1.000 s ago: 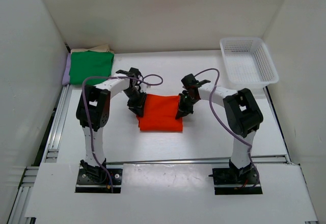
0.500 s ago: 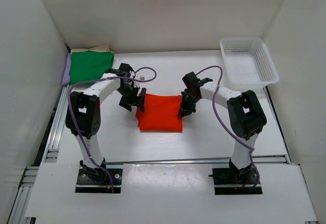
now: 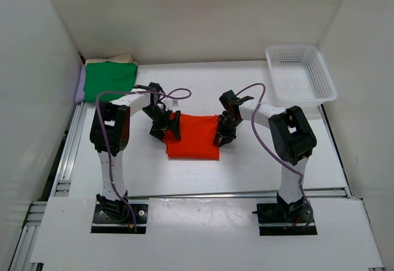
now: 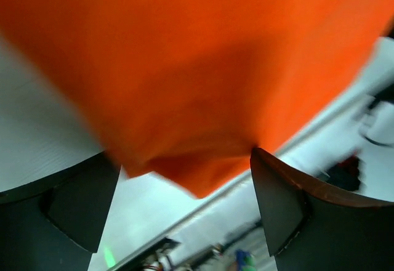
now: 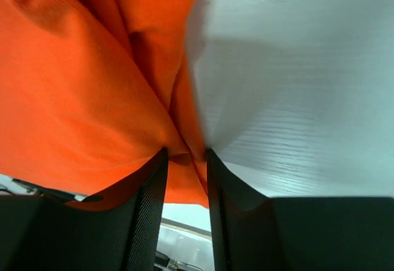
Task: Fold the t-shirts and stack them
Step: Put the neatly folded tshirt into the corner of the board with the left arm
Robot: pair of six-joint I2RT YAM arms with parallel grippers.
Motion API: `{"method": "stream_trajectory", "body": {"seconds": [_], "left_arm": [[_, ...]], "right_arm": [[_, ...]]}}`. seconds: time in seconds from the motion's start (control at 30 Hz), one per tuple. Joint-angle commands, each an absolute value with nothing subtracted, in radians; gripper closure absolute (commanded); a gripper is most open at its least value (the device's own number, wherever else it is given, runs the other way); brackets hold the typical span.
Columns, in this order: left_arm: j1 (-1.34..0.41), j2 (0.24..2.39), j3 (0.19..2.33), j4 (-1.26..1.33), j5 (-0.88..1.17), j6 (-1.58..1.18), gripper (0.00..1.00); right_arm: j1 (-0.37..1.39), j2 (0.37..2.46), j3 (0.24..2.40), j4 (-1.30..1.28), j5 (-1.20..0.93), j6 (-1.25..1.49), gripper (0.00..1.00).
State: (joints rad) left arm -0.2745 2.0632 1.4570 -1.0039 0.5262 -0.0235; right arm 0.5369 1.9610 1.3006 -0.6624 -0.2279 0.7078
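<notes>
Your orange-red t-shirt [image 3: 194, 138] lies folded flat mid-table [image 3: 258, 160] between the arms, with your left gripper [image 3: 170, 130] spread wide at its left edge and your right gripper [image 5: 186, 160] narrowly parted around a fold at its right edge, grip impossible to tell.

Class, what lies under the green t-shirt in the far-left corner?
A beige t-shirt edge shows behind, a lilac one at left; the rest is covered.
</notes>
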Motion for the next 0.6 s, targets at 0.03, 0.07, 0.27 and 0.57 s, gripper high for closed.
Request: {"method": "stream_trajectory", "body": {"seconds": [0.03, 0.07, 0.27, 0.57], "left_arm": [[-0.278, 2.198, 1.448, -0.960, 0.705, 0.000, 0.09], [-0.278, 2.215, 1.448, -0.960, 0.739, 0.000, 0.17], [-0.268, 2.289, 1.506, -1.020, 0.890, 0.000, 0.57], [-0.106, 2.218, 1.624, -1.100, 0.676, 0.000, 0.90]], "right_arm": [[0.538, 1.983, 1.253, -0.554, -0.281, 0.750, 0.65], [0.538, 1.974, 1.243, -0.540, -0.294, 0.759, 0.65], [0.538, 1.942, 1.203, -0.494, -0.305, 0.790, 0.66], [0.500, 1.841, 1.160, -0.514, -0.287, 0.776, 0.66]]}}
